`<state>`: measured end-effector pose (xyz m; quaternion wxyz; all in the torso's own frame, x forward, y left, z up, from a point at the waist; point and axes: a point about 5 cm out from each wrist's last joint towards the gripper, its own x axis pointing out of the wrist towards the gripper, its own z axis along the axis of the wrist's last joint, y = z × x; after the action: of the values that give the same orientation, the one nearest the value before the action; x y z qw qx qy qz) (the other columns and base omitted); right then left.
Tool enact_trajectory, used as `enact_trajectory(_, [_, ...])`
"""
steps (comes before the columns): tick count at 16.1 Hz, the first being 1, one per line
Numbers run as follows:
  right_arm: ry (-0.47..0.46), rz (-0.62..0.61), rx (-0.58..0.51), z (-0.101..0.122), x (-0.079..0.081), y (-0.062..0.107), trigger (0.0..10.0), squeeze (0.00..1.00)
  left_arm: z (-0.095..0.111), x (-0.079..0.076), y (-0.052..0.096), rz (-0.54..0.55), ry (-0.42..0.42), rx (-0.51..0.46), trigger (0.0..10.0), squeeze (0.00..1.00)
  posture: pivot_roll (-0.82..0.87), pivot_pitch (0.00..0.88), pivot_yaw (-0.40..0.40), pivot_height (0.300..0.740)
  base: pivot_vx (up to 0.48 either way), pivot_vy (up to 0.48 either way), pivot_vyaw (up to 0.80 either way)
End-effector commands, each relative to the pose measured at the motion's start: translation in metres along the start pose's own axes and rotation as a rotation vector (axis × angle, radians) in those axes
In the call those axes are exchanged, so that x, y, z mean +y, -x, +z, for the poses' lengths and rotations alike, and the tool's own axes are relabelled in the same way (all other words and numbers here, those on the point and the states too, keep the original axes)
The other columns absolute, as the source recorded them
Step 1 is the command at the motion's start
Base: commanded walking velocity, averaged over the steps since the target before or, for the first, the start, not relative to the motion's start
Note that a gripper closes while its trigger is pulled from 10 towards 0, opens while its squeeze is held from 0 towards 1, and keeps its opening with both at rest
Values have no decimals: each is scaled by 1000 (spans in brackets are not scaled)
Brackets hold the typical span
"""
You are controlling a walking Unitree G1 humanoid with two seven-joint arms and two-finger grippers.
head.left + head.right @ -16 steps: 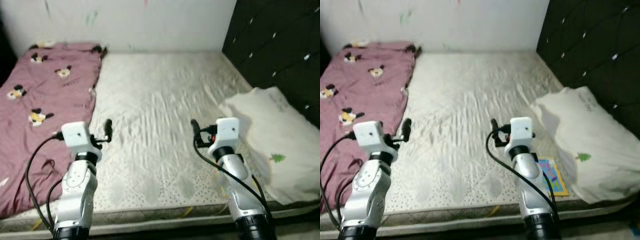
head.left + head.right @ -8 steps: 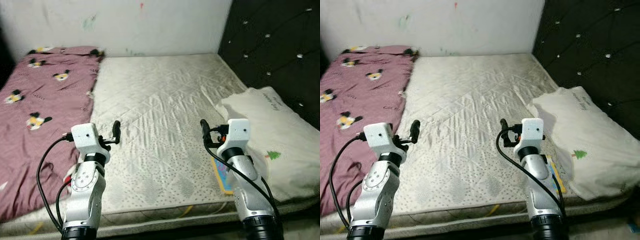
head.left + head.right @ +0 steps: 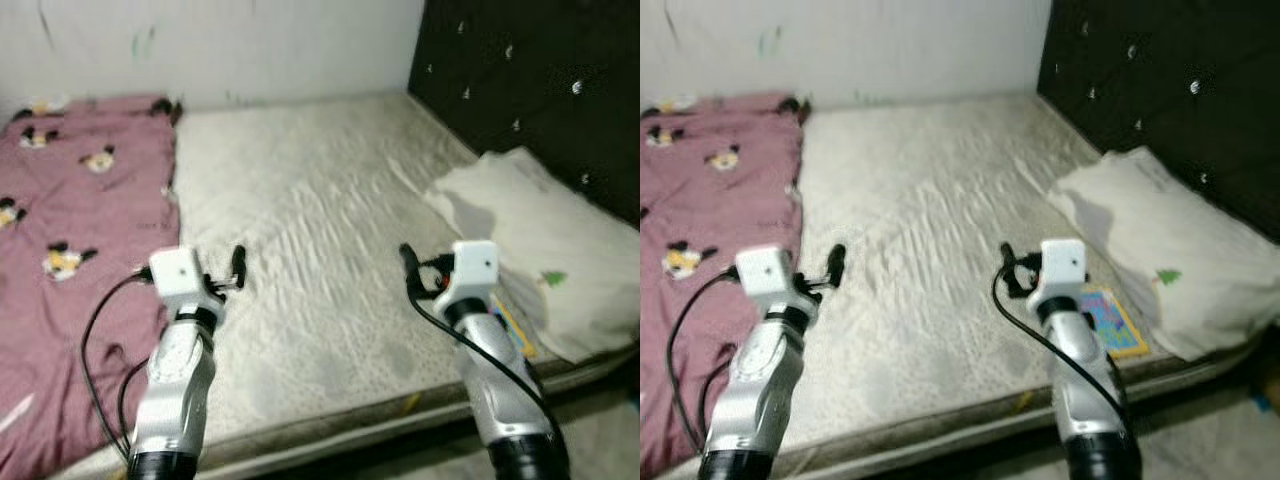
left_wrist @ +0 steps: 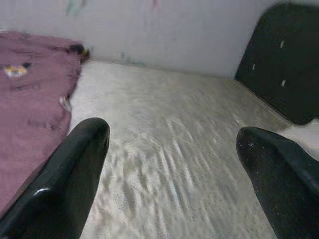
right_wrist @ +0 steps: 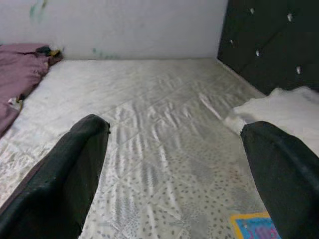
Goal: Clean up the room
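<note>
The left gripper (image 4: 172, 164), its two long black fingers spread wide with nothing between them, is held above the front part of a bare, quilted off-white mattress (image 3: 320, 220), just beside the edge of a rumpled maroon blanket printed with cartoon mouse faces (image 3: 70, 230). The right gripper (image 5: 174, 169), fingers likewise parted and empty, is raised over the mattress nearer a plump cream pillow bearing a small green tree motif (image 3: 1160, 250). Both silver arms rise from the near side of the bed, black cables looping along them. A flat, brightly coloured item with a yellow border, probably a children's picture book (image 3: 1110, 320), though the head views are blurred, lies on the mattress between the right arm and the pillow, touching or tucked slightly under the pillow's edge. The pillow rests against a black tufted headboard with shiny studs (image 3: 530, 80) on the robot's right. The blanket covers the mattress's left part, reaching back to a white wall with faint coloured marks (image 3: 840, 40).
</note>
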<state>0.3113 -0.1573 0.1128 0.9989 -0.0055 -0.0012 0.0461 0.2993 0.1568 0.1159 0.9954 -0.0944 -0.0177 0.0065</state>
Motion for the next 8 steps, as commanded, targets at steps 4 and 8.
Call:
enact_trajectory(4, [-11,38,-6,2,13,-3,10000,0,-3,10,3,21,-27,13,10000,0,-2,22,-2,740,0,454,394])
enact_trajectory(8, [-17,64,-1,0,17,-2,10000,0,-3,8,4,12,-31,6,10000,0,-2,24,-2,740,0,62,0])
